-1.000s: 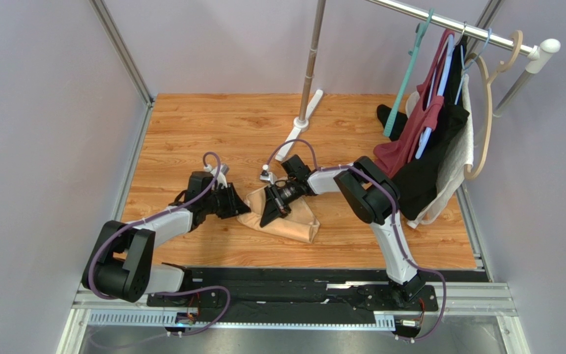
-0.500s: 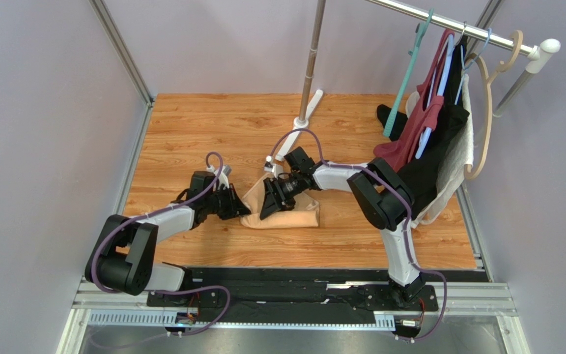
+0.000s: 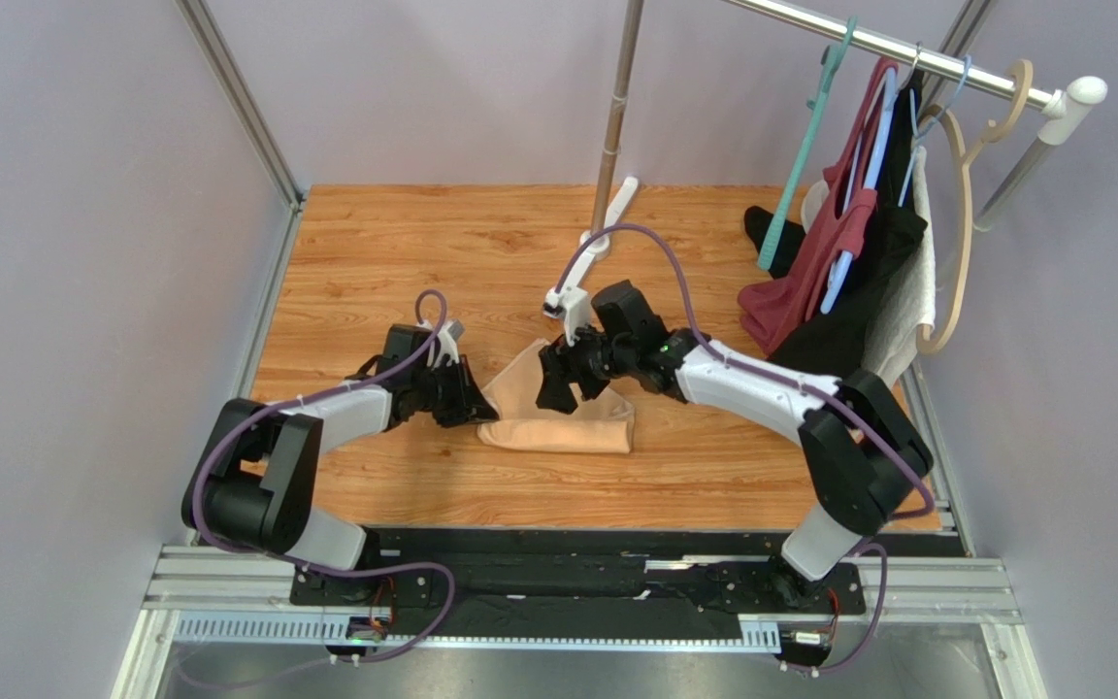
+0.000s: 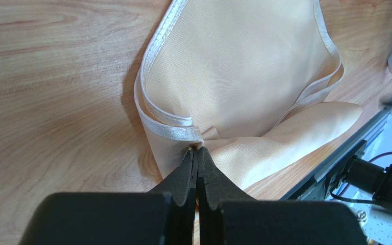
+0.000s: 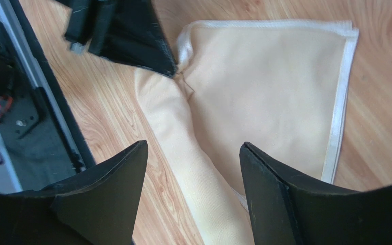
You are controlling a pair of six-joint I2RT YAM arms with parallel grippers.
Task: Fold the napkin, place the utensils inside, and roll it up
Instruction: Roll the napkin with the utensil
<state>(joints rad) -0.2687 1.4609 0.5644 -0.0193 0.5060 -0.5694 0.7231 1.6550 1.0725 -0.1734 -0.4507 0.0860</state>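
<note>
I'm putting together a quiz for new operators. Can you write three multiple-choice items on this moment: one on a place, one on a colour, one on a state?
1. Where does the napkin lie?
A. On the wooden tabletop
B. Draped over the clothes rail
C. On the black rail by the arm bases

2. What colour is the napkin's cloth?
A. Dark red
B. Peach-tan
C. Black

3. How is the right claw?
A. Shut on the napkin
B. Shut on a hanger
C. Open over the napkin

Answers:
1 A: the top view shows it lying on the wood.
2 B: both wrist views show peach cloth.
3 C: its fingers stand wide apart over the cloth, while the left claw is the one pinching the napkin's edge.
</note>
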